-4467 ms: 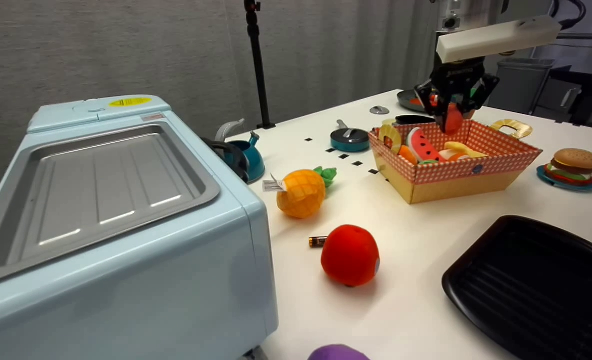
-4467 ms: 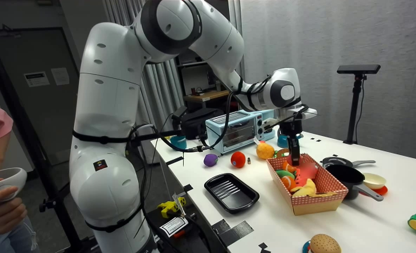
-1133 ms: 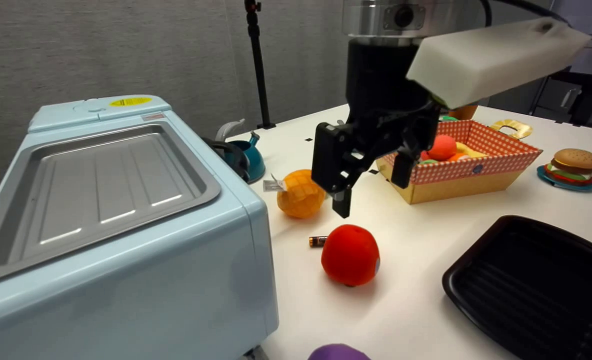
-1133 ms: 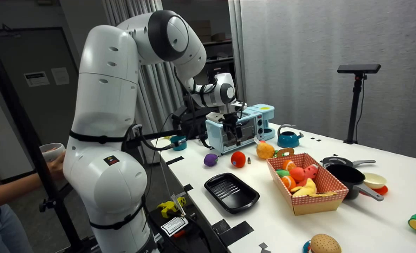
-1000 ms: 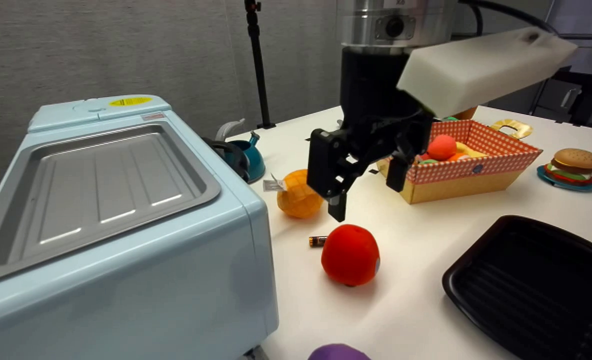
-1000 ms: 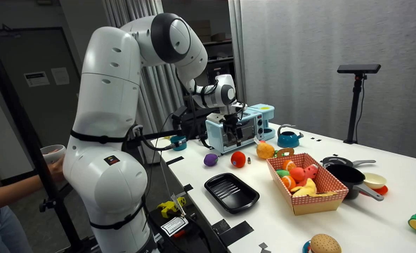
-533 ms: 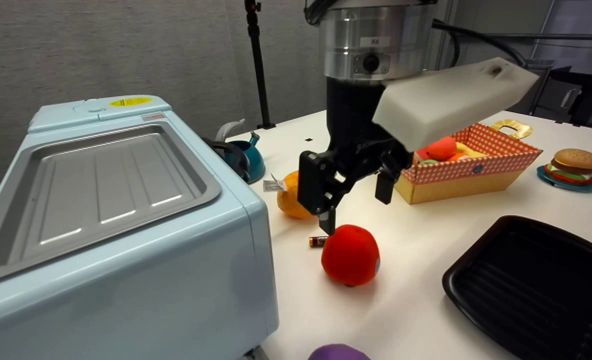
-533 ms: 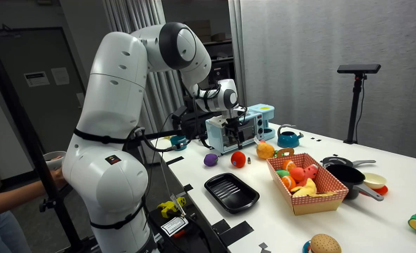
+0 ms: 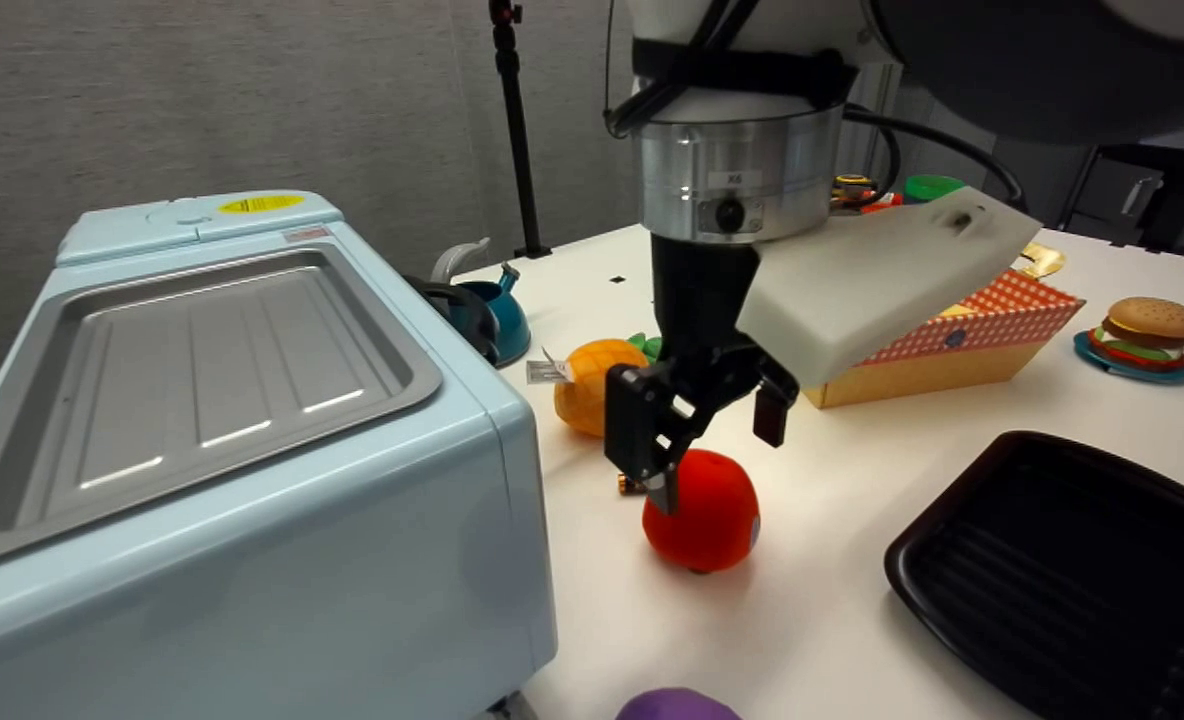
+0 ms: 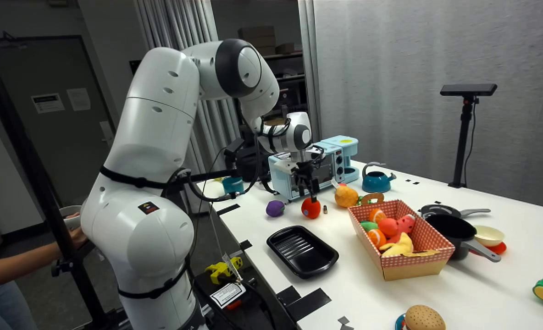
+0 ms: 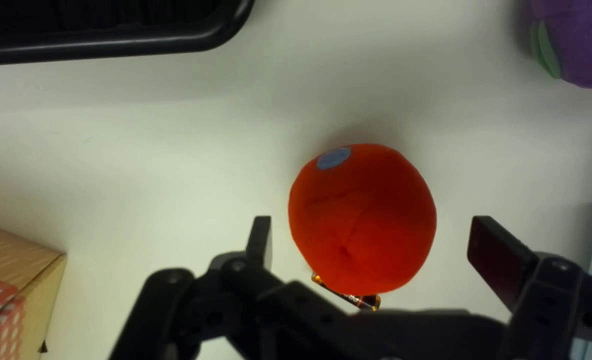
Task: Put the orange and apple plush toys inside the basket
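Note:
The apple plush, a red round toy (image 11: 361, 220) with a small blue sticker, rests on the white table. My gripper (image 11: 371, 222) is open around its upper part, with a gap on either side in the wrist view. In an exterior view one of its fingers (image 9: 664, 492) overlaps the toy's near upper edge. The basket (image 10: 411, 271), red-checked and tan, stands farther along the table. Inside it lie orange plush toys (image 10: 377, 239), a red round plush (image 10: 387, 227), a yellow one (image 10: 397, 246) and other plush food. My arm hides much of the basket in an exterior view (image 9: 937, 377).
A battery (image 11: 370, 302) lies against the red toy. Nearby are a pineapple plush (image 9: 584, 385), a purple eggplant plush (image 10: 275, 208), a black pan (image 10: 302, 252) and the light-blue toaster oven (image 9: 282, 540). A toy burger (image 9: 1147, 335) sits beyond the basket.
Earlier, my gripper held a red round toy over the basket; that toy now lies inside. The open gripper has since crossed to the red plush on the table and lowered towards it.

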You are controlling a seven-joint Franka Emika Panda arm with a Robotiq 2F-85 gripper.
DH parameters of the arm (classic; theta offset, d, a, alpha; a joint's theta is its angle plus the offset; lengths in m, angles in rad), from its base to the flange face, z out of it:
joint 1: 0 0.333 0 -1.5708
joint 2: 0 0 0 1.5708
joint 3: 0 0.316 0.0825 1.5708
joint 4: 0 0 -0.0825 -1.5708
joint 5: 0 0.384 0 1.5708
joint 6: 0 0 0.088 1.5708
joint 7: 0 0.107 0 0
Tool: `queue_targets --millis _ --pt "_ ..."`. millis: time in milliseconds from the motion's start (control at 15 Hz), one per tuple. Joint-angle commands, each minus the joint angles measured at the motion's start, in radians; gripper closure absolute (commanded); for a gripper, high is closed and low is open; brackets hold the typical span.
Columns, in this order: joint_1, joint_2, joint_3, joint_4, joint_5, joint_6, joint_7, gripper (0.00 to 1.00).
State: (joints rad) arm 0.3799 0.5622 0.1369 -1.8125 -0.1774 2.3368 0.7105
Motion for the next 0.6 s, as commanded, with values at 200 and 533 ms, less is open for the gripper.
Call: queue_targets --millis 200,533 --pt "0.031 0.052 -0.024 0.042 0.007 -0.004 -0.023 0.0" --pt "0.04 0.082 -0.033 0.06 0.002 -0.004 -0.017 0.0"
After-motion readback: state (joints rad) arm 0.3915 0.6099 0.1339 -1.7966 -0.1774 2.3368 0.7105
